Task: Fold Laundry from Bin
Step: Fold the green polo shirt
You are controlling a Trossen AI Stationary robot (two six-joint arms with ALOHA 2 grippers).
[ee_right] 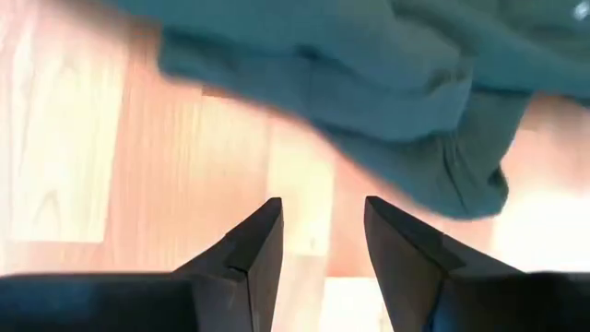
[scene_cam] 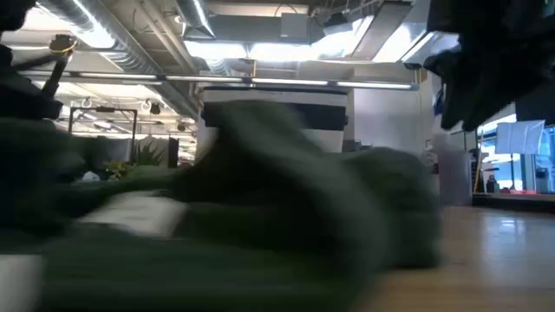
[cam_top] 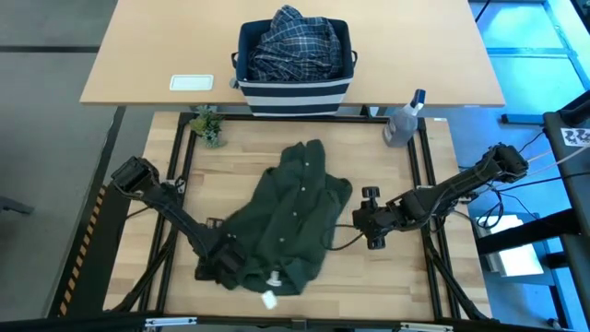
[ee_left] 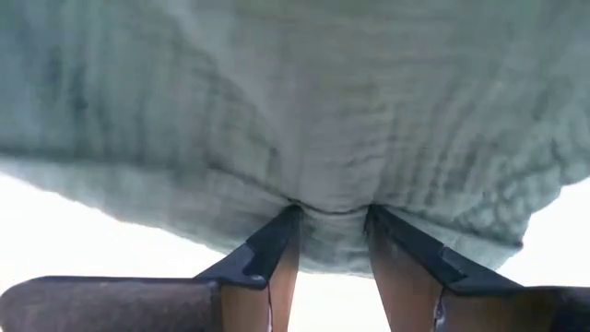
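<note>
A dark olive-green buttoned garment (cam_top: 293, 214) lies crumpled on the wooden work table, and it fills the low view (scene_cam: 260, 208). My left gripper (cam_top: 224, 259) is at its near-left part and partly open over the cloth (ee_left: 334, 212). My right gripper (cam_top: 371, 229) hovers open just right of the garment; in its wrist view bare wood shows between its fingers (ee_right: 323, 221), with the garment's edge (ee_right: 406, 157) ahead. On the far table stands the navy striped bin (cam_top: 295, 90), holding a blue-and-white plaid shirt (cam_top: 295, 41). My left gripper has its two fingertips apart at the olive garment (ee_left: 332, 195), near the garment's near-left edge. The fingers come steeply from above. The cloth is creased near the tips, and the garment lies on the table.
A clear spray bottle (cam_top: 404, 120) stands at the work table's far right corner and a small plant (cam_top: 209, 125) at its far left. A white card (cam_top: 192, 82) lies on the far table, left of the bin. Bare wood shows to the garment's right.
</note>
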